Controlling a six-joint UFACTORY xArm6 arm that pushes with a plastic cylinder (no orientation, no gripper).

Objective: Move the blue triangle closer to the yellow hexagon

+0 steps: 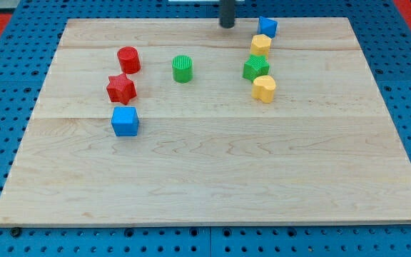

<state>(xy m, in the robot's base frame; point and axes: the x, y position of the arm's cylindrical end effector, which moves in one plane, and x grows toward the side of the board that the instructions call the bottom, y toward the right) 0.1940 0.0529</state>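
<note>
The blue triangle (pixel 267 27) sits near the view's top edge of the wooden board, right of centre. The yellow hexagon (pixel 260 45) lies just below it, nearly touching. My tip (pixel 227 25) is at the view's top, to the left of the blue triangle, a short gap apart from it. A green star (pixel 255 68) lies below the hexagon and a yellow heart-like block (pixel 264 88) below that, the four forming a column.
A green cylinder (pixel 182 69) stands left of the column. A red cylinder (pixel 128 59), a red star (pixel 120 88) and a blue cube (pixel 125 121) are grouped at the view's left. The board (pixel 212 171) lies on a blue pegboard.
</note>
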